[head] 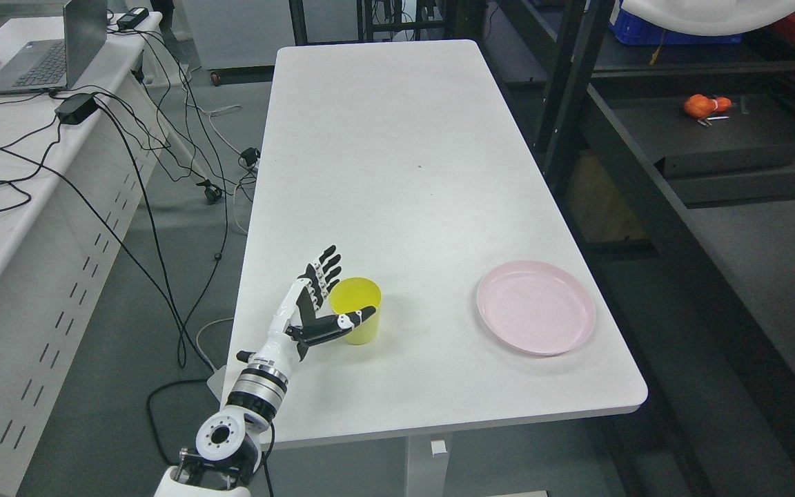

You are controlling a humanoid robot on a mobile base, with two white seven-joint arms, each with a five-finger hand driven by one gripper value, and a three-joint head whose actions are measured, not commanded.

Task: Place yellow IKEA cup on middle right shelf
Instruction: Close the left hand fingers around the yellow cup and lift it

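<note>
One yellow cup [357,310] stands between the spread fingers [323,270] and thumb of the one robot hand [315,304]; one pink plate [535,307] lies well right of the fingers; one laptop [52,52] far beyond them

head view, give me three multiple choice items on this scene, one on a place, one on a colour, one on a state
1. Where does the yellow cup stand on the white table?
A. far end
B. near left part
C. on the plate

2. What colour is the plate?
A. pink
B. blue
C. green

3. How is the left robot hand?
A. closed in a fist, away from the cup
B. lifting the cup in the air
C. open beside the cup, thumb across its front

Answers:
1 B, the cup is close to the table's near left edge.
2 A, the plate is pale pink.
3 C, the fingers are spread and the cup stands on the table.
</note>
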